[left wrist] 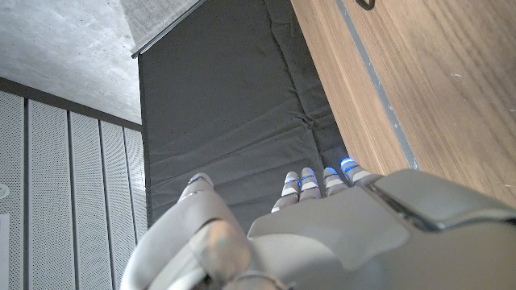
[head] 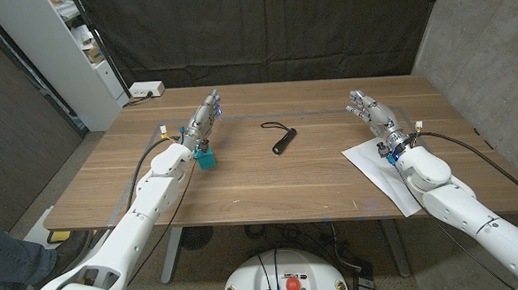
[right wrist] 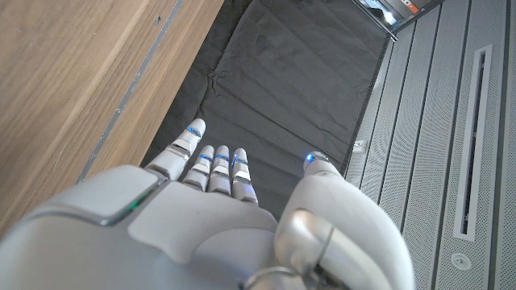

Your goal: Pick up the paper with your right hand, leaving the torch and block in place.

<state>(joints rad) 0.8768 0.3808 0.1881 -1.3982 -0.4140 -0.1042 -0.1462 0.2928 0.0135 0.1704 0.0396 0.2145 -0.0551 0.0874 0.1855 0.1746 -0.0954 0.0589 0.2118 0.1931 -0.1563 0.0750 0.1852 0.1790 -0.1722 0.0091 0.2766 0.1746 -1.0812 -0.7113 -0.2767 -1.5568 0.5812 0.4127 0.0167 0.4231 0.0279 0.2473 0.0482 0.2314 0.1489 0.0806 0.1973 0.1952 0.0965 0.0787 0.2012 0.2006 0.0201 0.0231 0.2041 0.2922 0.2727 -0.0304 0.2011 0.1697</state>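
Note:
A white sheet of paper point(head: 376, 170) lies on the wooden table point(head: 270, 180) at the right, partly under my right forearm and reaching the front edge. A black torch point(head: 283, 142) with a wrist loop lies near the middle. A teal block point(head: 207, 161) sits by my left wrist. My right hand point(head: 370, 111) stands beyond the paper's far corner, fingers straight and apart, holding nothing. My left hand point(head: 206, 112) is also open beyond the block, fingers extended. The right wrist view shows my right hand point(right wrist: 218, 217) with its fingers straight; the left wrist view shows the left hand point(left wrist: 306, 225) the same.
A white power strip point(head: 146, 90) sits at the table's far left corner. A black curtain point(head: 262, 29) hangs behind the table. White shelving point(head: 67, 48) stands at the left and a concrete wall at the right.

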